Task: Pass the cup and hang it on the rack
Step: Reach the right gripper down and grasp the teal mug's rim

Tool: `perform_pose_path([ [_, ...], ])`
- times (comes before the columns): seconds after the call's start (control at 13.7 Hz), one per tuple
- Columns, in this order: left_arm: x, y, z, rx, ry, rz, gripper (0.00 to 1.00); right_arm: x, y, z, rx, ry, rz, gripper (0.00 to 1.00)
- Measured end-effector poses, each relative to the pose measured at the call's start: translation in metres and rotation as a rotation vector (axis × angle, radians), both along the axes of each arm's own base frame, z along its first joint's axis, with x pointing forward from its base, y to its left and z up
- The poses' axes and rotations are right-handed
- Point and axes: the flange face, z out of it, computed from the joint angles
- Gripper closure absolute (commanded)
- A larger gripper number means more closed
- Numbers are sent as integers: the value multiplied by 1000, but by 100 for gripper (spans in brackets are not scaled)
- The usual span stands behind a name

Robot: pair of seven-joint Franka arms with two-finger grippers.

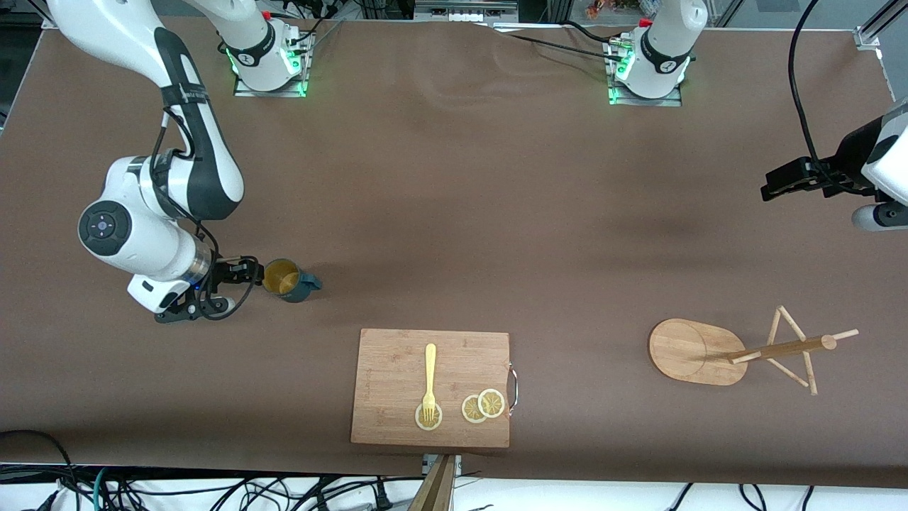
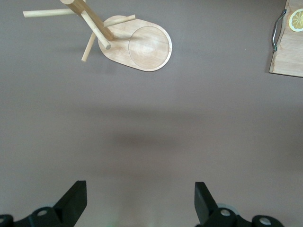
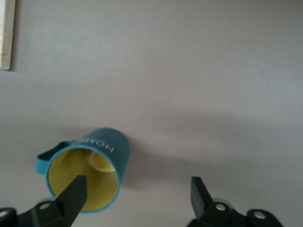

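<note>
The dark teal cup (image 1: 292,279) sits on the brown table toward the right arm's end, its yellow inside showing and its handle pointing toward the left arm's end. My right gripper (image 1: 252,273) is open, well above the cup and a little to its side. In the right wrist view the cup (image 3: 102,158) lies partly under one finger (image 3: 75,191), and the right gripper (image 3: 137,185) holds nothing. The wooden rack (image 1: 684,349) stands toward the left arm's end. My left gripper (image 1: 779,183) waits open and empty in the air above that end. The left wrist view shows the rack (image 2: 144,47) and the left gripper (image 2: 140,191).
A wooden cutting board (image 1: 394,362) lies near the table's front edge, nearer the camera than the cup. It holds a yellow fork (image 1: 430,376) and lemon slices (image 1: 482,406). Its corner shows in the left wrist view (image 2: 289,52).
</note>
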Motion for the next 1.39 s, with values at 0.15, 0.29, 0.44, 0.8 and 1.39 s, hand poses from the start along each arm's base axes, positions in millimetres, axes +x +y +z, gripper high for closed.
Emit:
perform_pose_path([
  [0.15, 0, 0, 0, 0, 0, 0, 0, 3, 1, -13, 21, -1, -21, 5],
  [0.29, 0, 0, 0, 0, 0, 0, 0, 2, 2, -26, 27, 16, -29, 12],
  [0.44, 0, 0, 0, 0, 0, 0, 0, 0, 3, -38, 24, 33, -29, 18],
  [0.8, 0, 0, 0, 0, 0, 0, 0, -10, 5, -65, 47, 20, -57, 43],
  [1.39, 0, 0, 0, 0, 0, 0, 0, -16, 9, -72, 47, 31, -53, 100],
])
